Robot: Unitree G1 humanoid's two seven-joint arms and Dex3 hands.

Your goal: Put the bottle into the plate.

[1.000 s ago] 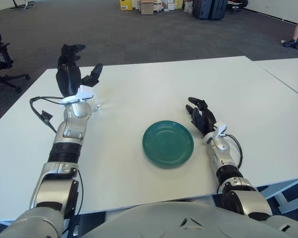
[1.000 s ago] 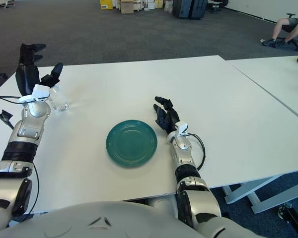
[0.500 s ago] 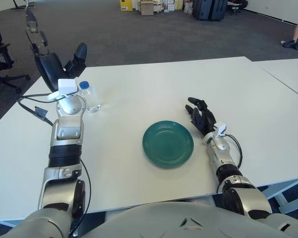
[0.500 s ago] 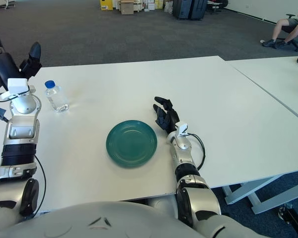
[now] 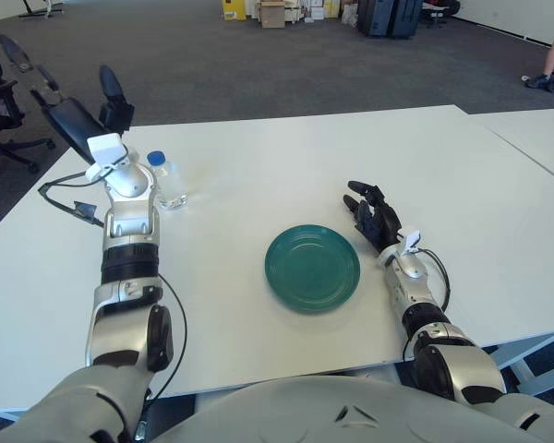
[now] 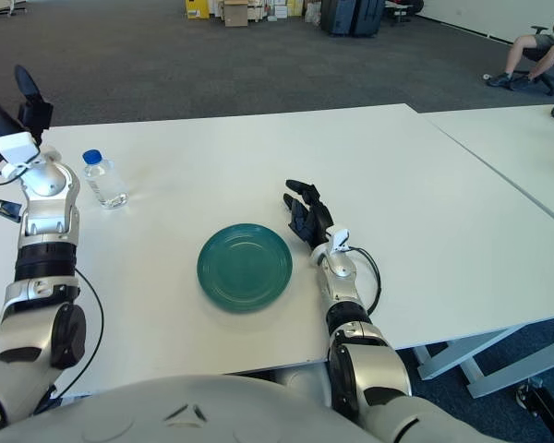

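Bottle [image 5: 170,181] stands upright on the worktop [image 5: 258,166], well apart from the green plate [image 5: 312,267]. Left hand [image 5: 74,111] hovers just beside it, fingers spread, empty. Right hand [image 5: 374,218] shows right of the plate, fingers relaxed. Clear plastic looks light, smooth, probably slippery; grip mid-body.

A white surface [image 5: 286,157] fills the foreground, and a second white table [image 5: 535,129] is set just beside it on the right, a narrow gap showing between the two. Beyond them, dark grey carpet [image 5: 258,65] is laid across an open floor. A black office chair [image 5: 0,115] is seen at the far left. Cardboard boxes [image 5: 272,11] and dark cases [image 5: 392,16] are stacked along the far side. A seated person's legs [image 6: 526,51] are visible at the upper right.
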